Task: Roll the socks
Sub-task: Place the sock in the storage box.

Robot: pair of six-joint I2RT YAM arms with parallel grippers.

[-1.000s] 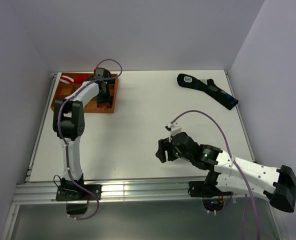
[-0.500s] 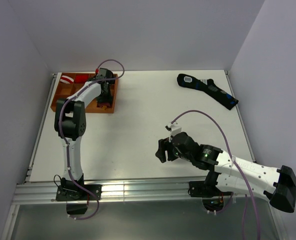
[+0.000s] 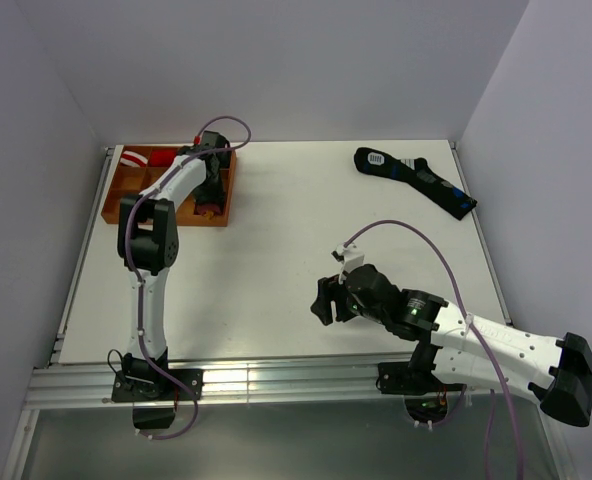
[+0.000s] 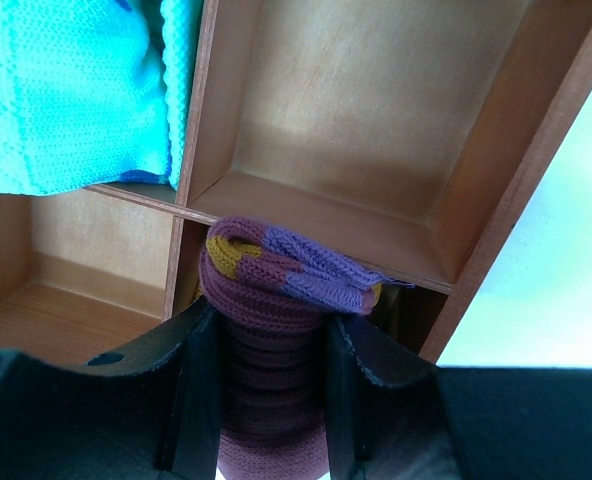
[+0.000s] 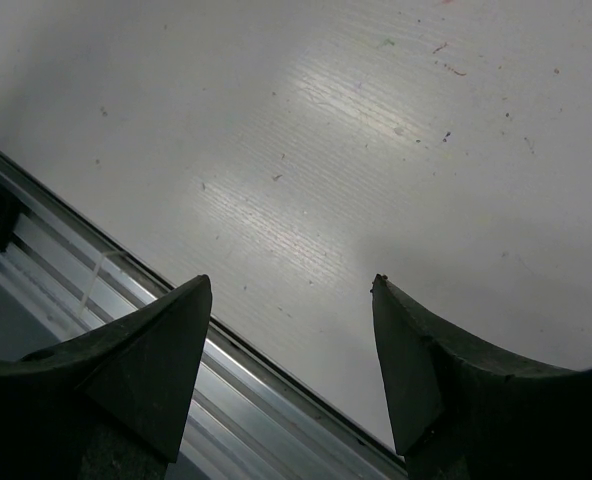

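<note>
The socks [image 4: 276, 290] are a rolled maroon bundle with a purple cuff and an orange patch. My left gripper [image 4: 273, 335] is shut on the bundle, one finger on each side. In the left wrist view it hangs at the edge of a compartment of the wooden box [image 4: 496, 190]. From above, the left gripper [image 3: 209, 195] is over the box's right side, and the arm hides most of the bundle. My right gripper [image 3: 323, 300] hovers low over the table near its front edge, open and empty, as the right wrist view of the right gripper [image 5: 291, 290] shows.
The wooden box [image 3: 126, 192] sits at the table's back left. It holds a teal bundle [image 4: 76, 90], a red bundle [image 3: 160, 157] and a red-and-white striped one [image 3: 133, 158]. A long black sock with blue marks [image 3: 416, 180] lies at the back right. The metal rail [image 5: 126, 300] runs along the front edge.
The left arm's elbow has swung a little to the right, while its gripper stays on the bundle over the box. The right arm has not moved.
</note>
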